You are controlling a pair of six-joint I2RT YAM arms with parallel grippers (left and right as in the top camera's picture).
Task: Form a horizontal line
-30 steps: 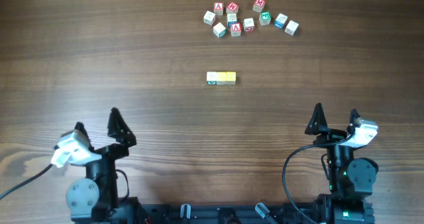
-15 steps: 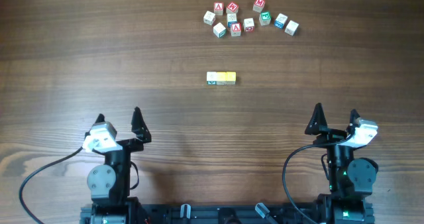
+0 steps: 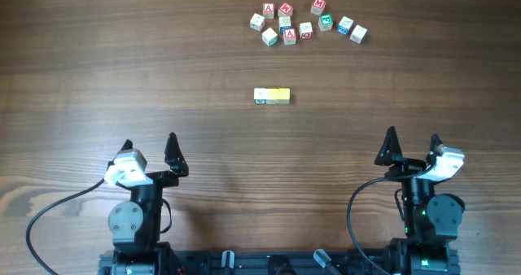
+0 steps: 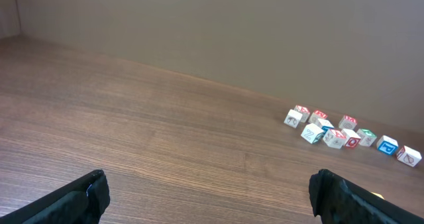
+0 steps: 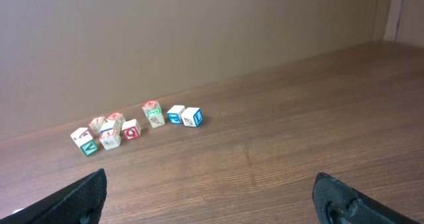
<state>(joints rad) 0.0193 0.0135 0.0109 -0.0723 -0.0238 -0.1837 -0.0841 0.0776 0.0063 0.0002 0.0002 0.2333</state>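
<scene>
The horizontal line [image 3: 272, 96] is a short row of small cubes touching side by side at the table's middle, one white with a green mark on the left and yellow ones to its right. My left gripper [image 3: 149, 142] is open and empty near the front left, well short of the row. My right gripper [image 3: 413, 135] is open and empty near the front right. In the left wrist view the open gripper [image 4: 209, 187] has only bare wood between its fingertips, and so has the open gripper [image 5: 209, 187] in the right wrist view.
A loose cluster of red-, green- and blue-lettered cubes [image 3: 305, 23] lies at the far side of the table. It also shows in the left wrist view [image 4: 344, 132] and the right wrist view [image 5: 132, 126]. A brown wall stands behind the table.
My left arm has swung to the right and now points straight ahead; it has barely moved in the last half second. The right arm and the cubes have not moved.
</scene>
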